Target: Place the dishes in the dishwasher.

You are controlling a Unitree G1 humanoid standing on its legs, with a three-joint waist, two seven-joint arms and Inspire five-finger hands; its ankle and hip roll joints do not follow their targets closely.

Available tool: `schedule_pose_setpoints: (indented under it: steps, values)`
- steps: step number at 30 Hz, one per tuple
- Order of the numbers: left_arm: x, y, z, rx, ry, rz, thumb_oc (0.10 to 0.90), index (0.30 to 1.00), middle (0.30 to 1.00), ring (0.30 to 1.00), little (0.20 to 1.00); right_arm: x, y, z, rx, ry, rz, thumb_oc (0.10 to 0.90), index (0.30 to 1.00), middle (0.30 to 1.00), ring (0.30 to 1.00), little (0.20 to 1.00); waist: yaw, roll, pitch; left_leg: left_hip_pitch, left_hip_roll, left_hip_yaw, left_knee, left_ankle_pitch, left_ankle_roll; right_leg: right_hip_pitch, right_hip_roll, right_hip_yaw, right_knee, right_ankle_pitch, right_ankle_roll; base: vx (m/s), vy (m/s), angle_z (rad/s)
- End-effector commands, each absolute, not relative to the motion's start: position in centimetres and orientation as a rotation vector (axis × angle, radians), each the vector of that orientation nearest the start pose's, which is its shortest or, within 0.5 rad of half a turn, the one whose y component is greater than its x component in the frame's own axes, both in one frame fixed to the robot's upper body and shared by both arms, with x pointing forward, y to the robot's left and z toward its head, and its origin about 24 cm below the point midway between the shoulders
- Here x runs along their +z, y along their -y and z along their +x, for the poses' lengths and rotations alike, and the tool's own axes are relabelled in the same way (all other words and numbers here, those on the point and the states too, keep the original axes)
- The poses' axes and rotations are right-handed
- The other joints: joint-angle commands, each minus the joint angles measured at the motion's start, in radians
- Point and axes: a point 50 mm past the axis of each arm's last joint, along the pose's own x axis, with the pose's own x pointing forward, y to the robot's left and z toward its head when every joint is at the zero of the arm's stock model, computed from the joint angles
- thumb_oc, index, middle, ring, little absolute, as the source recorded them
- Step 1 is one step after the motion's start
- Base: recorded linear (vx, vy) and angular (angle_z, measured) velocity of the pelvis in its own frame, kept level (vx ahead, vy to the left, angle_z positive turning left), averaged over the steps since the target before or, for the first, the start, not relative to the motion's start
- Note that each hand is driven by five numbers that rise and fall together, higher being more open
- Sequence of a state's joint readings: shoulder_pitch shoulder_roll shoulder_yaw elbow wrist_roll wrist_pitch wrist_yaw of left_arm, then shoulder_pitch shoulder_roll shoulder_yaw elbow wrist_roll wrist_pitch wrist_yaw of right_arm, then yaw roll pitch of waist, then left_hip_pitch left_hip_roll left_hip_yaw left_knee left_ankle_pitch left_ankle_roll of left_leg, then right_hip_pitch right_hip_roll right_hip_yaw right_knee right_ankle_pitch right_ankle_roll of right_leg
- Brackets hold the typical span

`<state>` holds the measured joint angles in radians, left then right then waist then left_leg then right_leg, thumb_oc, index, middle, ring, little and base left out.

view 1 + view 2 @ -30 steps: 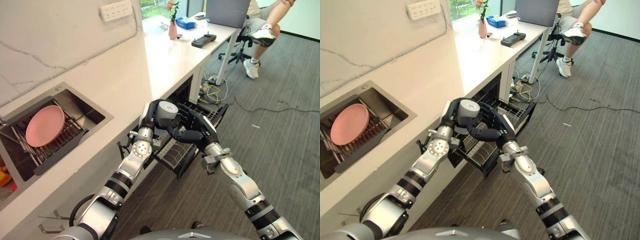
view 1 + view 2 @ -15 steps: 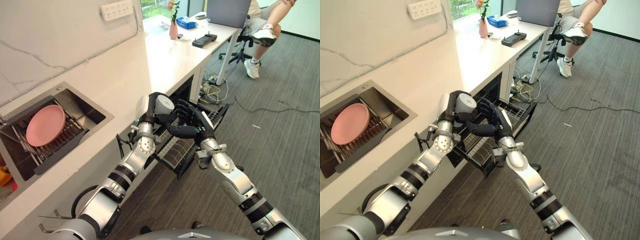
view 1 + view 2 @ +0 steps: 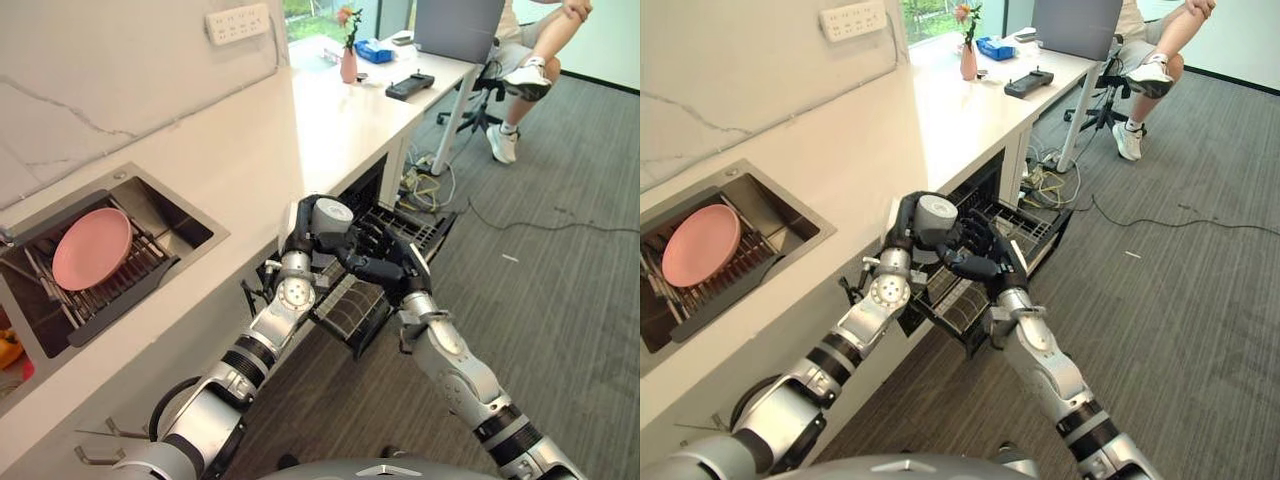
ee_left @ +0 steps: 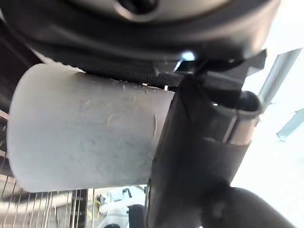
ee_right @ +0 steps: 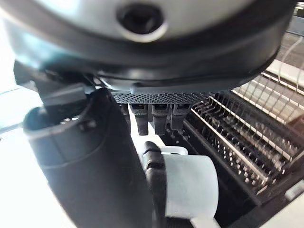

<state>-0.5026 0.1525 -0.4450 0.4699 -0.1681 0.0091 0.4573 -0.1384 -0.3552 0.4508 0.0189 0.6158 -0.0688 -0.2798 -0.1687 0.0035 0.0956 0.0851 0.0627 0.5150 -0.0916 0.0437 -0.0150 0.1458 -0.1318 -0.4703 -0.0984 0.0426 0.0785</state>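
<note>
From the left eye view, the left hand [image 3: 300,228] wraps a grey cup [image 3: 330,217] above the pulled-out dishwasher rack [image 3: 352,312]; the right hand [image 3: 385,262] reaches beside it, fingers spread loosely. A pink plate [image 3: 91,248] sits in the sink [image 3: 190,222]. The left wrist view shows the cup's [image 4: 85,137] scratched side, clasped. The right wrist view shows rack tines [image 5: 247,147]. Since a second ago, both hands have shifted slightly toward the counter.

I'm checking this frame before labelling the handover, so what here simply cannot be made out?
- Whether the right hand touches the grey cup: the eye views show them overlapping.
- The cup's inside: the left wrist view shows its outer wall.
- The far end of the dishwasher rack: both arms cover it.
- The pink plate's lower rim: hidden in the sink rack.
</note>
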Motion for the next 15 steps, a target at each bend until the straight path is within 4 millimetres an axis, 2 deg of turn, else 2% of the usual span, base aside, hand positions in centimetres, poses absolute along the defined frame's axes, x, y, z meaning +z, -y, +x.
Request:
schedule_pose_setpoints:
  steps: [1, 6, 11, 15]
  values:
    - [12.5, -5.6, 34.1, -0.107, 0.238, -0.062, 0.400, 0.300, 0.300, 0.300, 0.300, 10.6, 12.6, 29.1, 0.143, 0.227, 0.086, 0.800, 0.900, 0.900, 0.900, 0.900, 0.017, 0.002, -0.054, 0.134, 0.037, 0.069, 0.009, -0.045, -0.070, -0.017, -0.020, -0.028, 0.011, -0.052, 0.048, 0.00, 0.000, 0.00]
    - [14.9, -6.6, 34.9, -0.104, 0.284, -0.161, 0.400, 0.300, 0.300, 0.300, 0.300, 9.4, 14.2, 29.8, 0.088, 0.184, -0.116, 0.800, 0.900, 0.900, 0.900, 0.900, 0.018, 0.008, -0.052, 0.135, 0.038, 0.061, 0.009, -0.047, -0.069, -0.013, -0.020, -0.028, 0.011, -0.056, 0.050, 0.00, 0.000, 0.00]
    - [17.1, -6.3, 35.2, -0.135, 0.344, -0.189, 0.400, 0.300, 0.300, 0.300, 0.300, 8.6, 13.9, 30.2, 0.106, 0.149, -0.165, 0.800, 0.900, 0.900, 0.900, 0.900, 0.019, 0.013, -0.047, 0.136, 0.040, 0.053, 0.009, -0.046, -0.069, -0.008, -0.021, -0.031, 0.011, -0.059, 0.050, 0.00, 0.000, 0.00]
    - [17.4, -5.9, 35.2, -0.155, 0.343, -0.207, 0.400, 0.300, 0.300, 0.300, 0.300, 8.3, 13.6, 30.4, 0.121, 0.136, -0.178, 0.800, 0.900, 0.900, 0.900, 0.900, 0.020, 0.014, -0.047, 0.135, 0.041, 0.050, 0.009, -0.045, -0.069, -0.008, -0.022, -0.033, 0.011, -0.061, 0.049, 0.00, 0.000, 0.00]
